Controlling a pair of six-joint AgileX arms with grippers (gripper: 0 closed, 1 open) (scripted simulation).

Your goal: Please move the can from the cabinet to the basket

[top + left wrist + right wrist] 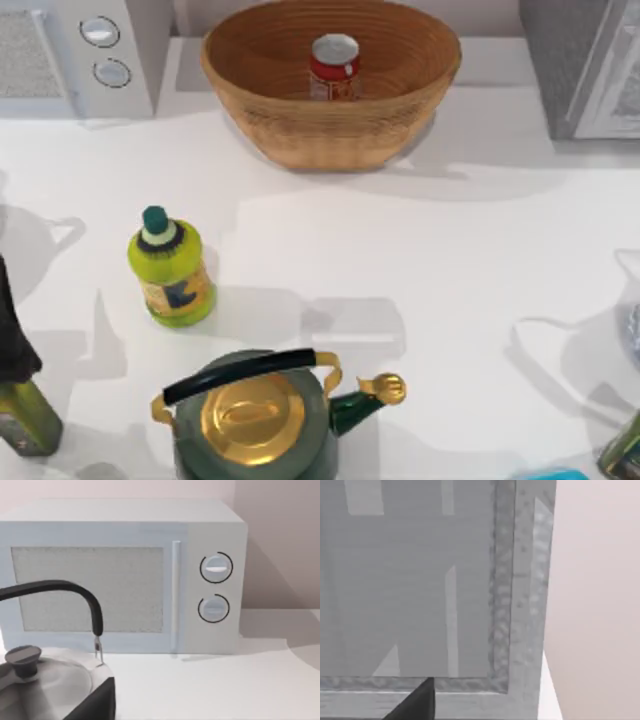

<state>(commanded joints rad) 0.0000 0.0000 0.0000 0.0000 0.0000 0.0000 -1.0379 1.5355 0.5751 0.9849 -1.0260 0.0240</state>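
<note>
Kettle (pixel 255 415) is seen closest, the can (pixel 334 68) is stood upright inside the basket (pixel 250 60), so the job looks done; jaws cannot be told.

The basket's (pixel 330 130) near wall hides the can's (pixel 335 68) base. The top view's edges cut off the cabinet (pixel 580 65) at the right, the microwave (pixel 70 55) at the left, and the green kettle's (pixel 255 425) lower body. The left wrist view crops a grey kettle (pixel 47 680) at its corner.

woven wicker basket (pixel 330 130), shiny metal-topped can (pixel 334 66), speckled grey cabinet (pixel 575 60)
</note>
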